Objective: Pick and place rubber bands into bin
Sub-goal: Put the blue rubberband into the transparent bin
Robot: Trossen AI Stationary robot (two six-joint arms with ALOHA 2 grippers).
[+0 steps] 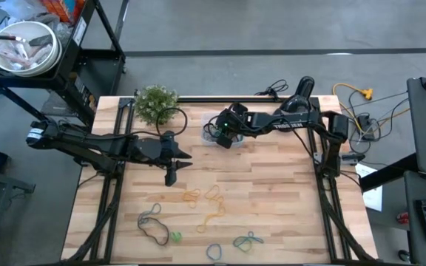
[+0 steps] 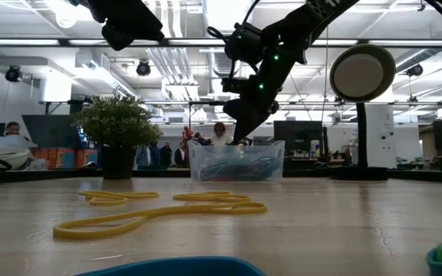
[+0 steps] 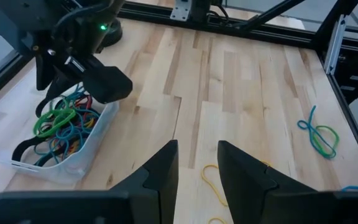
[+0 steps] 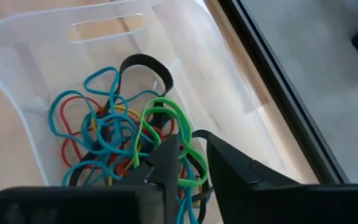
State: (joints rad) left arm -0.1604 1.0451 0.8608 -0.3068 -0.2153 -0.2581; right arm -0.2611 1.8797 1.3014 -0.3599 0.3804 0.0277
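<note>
I hold the right gripper [image 4: 188, 163] over the bin [image 4: 36, 37], jaws parted, dropping a green band [image 4: 166, 115]. Next: fetch bench bands [image 1: 211, 193]; left gripper [image 3: 197, 165] hovers, jaws parted.

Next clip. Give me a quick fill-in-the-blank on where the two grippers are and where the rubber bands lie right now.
1. The right gripper hangs over the clear ____.
2. The green rubber band under its fingers lies ____ the bin.
3. The left gripper waits above bare table, holding ____.
4. The loose bands nearest the left gripper are ____ in colour.

Missing words: bin; inside; nothing; yellow
</note>
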